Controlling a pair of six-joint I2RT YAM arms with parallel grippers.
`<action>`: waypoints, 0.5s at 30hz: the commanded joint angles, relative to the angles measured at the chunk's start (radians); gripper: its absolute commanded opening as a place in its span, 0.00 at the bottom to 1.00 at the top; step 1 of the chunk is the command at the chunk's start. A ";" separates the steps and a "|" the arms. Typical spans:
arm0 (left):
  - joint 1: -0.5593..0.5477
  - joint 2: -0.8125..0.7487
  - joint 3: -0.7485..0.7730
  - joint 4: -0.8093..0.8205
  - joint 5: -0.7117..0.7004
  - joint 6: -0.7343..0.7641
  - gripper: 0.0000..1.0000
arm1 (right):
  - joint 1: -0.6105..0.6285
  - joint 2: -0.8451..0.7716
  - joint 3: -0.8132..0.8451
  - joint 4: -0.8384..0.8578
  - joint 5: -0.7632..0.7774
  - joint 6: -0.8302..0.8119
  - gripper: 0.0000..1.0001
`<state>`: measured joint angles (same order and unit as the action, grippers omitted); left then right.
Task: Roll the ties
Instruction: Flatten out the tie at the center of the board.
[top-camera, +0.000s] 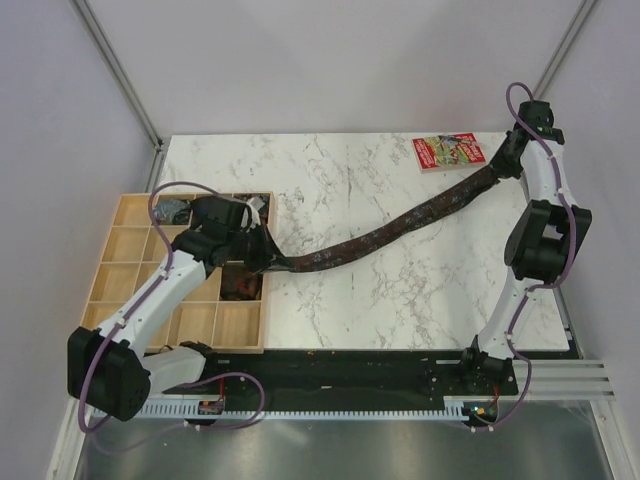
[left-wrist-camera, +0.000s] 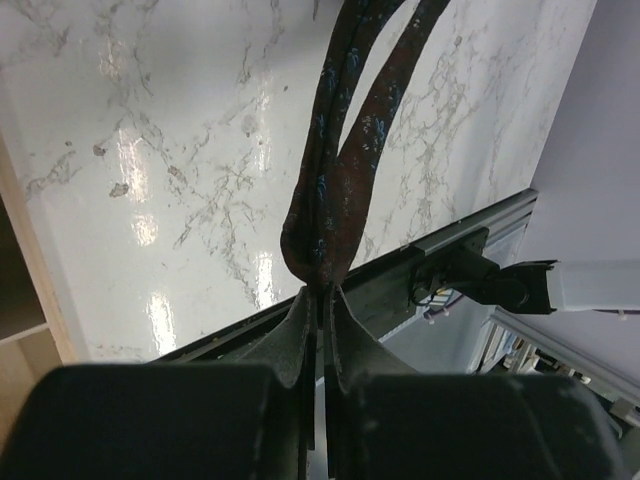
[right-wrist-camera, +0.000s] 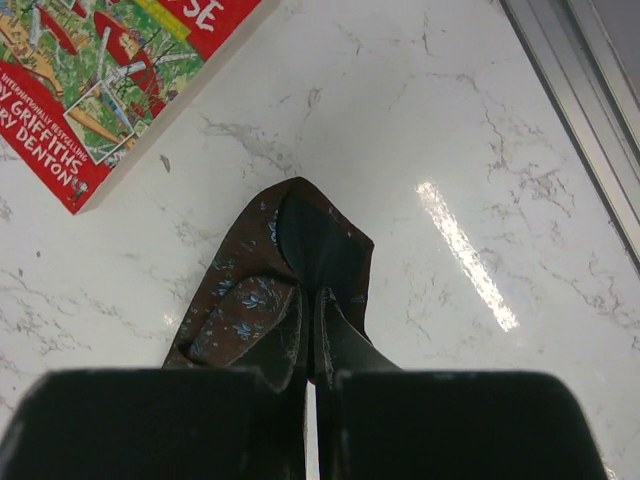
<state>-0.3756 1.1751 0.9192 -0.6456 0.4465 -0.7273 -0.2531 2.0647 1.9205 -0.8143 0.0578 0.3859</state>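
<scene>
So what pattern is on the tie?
Dark brown tie with small blue flowers; clearest from right wrist.

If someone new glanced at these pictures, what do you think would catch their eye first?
A long dark patterned tie runs diagonally over the marble table, strung between the two arms. The left jaws pinch one end, folded double, beside the wooden tray on the left; the right jaws grip the other end at the far right, next to a red book.

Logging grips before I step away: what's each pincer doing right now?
Left pincer: closed on one end of the long dark brown patterned fabric tie.
Right pincer: closed on that tie's other end.
</scene>
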 joint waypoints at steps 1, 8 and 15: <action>-0.011 -0.068 -0.068 0.089 0.089 -0.076 0.02 | -0.020 0.072 0.119 -0.048 0.053 -0.019 0.00; -0.086 -0.071 -0.155 0.119 0.051 -0.099 0.02 | -0.041 0.141 0.170 -0.028 0.056 -0.024 0.00; -0.195 -0.026 -0.207 0.205 0.011 -0.161 0.02 | -0.048 0.175 0.213 -0.013 0.046 -0.009 0.00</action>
<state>-0.5362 1.1339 0.7334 -0.5175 0.4786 -0.8230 -0.2958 2.2238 2.0613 -0.8494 0.0841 0.3706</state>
